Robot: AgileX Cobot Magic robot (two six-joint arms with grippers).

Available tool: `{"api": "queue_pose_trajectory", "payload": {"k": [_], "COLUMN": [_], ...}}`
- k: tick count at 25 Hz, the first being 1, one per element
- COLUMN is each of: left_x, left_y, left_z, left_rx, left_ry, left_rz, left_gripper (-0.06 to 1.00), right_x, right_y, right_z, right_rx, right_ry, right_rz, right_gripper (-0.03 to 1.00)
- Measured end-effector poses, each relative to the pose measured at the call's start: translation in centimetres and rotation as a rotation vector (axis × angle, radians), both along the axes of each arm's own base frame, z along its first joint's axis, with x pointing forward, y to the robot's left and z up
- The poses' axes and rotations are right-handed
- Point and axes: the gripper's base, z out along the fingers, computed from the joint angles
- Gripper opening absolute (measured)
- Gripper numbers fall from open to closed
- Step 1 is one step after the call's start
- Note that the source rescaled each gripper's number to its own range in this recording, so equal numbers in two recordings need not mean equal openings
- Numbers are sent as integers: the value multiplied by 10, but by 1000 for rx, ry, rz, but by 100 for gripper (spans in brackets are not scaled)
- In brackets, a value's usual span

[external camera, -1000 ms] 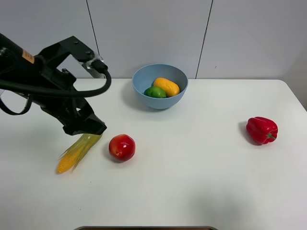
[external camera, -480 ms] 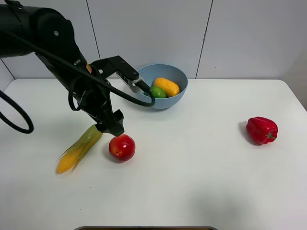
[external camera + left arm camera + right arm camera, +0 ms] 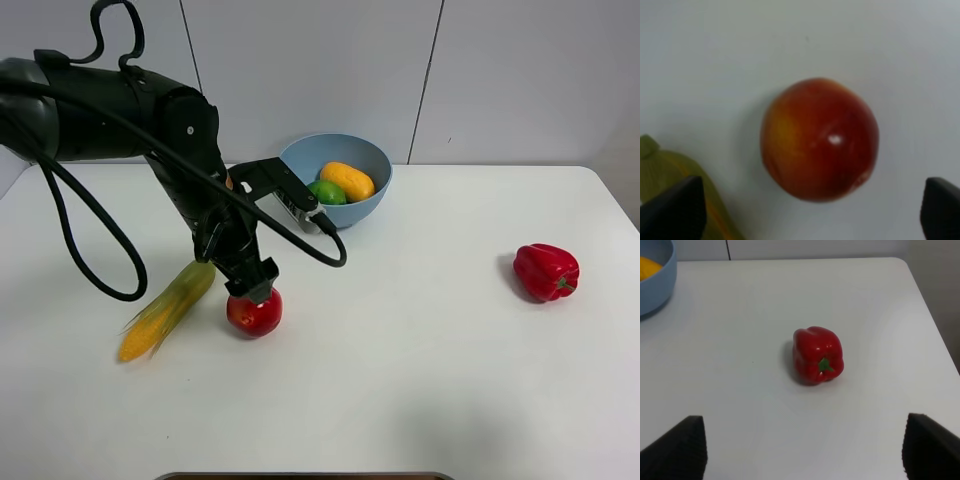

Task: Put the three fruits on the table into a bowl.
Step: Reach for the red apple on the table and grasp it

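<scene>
- **key relation:** the red apple (image 3: 819, 139) sits straight below the left fingers (image 3: 675, 212), pretty much centred in the gap between them. No contact that I can see.
- **left fingers:** apart, wider than the apple, one tip on either side.
- **apple shape:** round, so there's no long axis to line up with. I'd guess any approach angle works.
- **where stuff is:** the apple is on the counter (image 3: 420, 380), a fair way from the blue bowl (image 3: 345, 212). The lime (image 3: 324, 192) and mango (image 3: 347, 180) already lie in the bowl.
- **nearer arm:** left, by a mile. The right fingers (image 3: 675, 450) hang apart over the far side, facing the bell pepper (image 3: 818, 361).
- **in the way:** the corn cob (image 3: 165, 312) lies just beside the apple, and one left tip hovers right over its husk end. Dropping straight down might pinch or shove it.
- **my read:** it's the last fruit, and it needs a descent and a squeeze.
</scene>
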Motion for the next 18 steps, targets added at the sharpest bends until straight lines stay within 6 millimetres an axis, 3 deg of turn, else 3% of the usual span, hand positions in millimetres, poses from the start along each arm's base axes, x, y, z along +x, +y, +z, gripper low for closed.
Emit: {"api": "queue_pose_trajectory", "payload": {"k": [18], "left_x": [8], "left_y": [-9], "left_z": [-45], "left_rx": [24], "left_ry": [67], "left_rz": [20], "left_gripper": [55], "right_x": [0], "right_y": [0], "right_z": [0], "right_rx": [0], "right_ry": [0], "right_rz": [0], "right_gripper": [58]}}
